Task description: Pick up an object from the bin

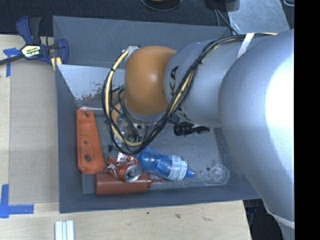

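Under the orange cover (145,79) and its looped cables (112,91), the gripper (128,133) hangs low over the middle of the bin (67,184), mostly hidden. I cannot tell whether it is open or closed, and nothing can be seen in its hold. Nearest to it is a crushed red can (125,168), just below it in the view, near the bin's front wall and, as far as shows, apart from the gripper. A blue bottle (162,165) lies on its side against the can's right. An orange bar (87,141) lies lengthwise at the view's left of the gripper, its lower end beside the can. A brown bottle (120,185) lies along the front wall, just beneath the can. A clear piece (218,174) sits further right.
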Action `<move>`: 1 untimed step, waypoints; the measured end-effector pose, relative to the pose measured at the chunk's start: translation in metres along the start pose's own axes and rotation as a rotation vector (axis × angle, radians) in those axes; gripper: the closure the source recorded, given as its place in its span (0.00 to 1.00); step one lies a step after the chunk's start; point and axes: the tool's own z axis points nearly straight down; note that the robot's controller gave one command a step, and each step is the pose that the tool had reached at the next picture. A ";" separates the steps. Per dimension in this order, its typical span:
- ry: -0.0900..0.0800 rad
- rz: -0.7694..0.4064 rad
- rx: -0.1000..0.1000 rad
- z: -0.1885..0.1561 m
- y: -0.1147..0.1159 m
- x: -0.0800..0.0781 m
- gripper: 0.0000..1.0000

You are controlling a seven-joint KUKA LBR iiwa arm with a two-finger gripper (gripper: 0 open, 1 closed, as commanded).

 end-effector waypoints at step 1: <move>-0.004 -0.349 -0.001 -0.037 -0.019 -0.037 0.00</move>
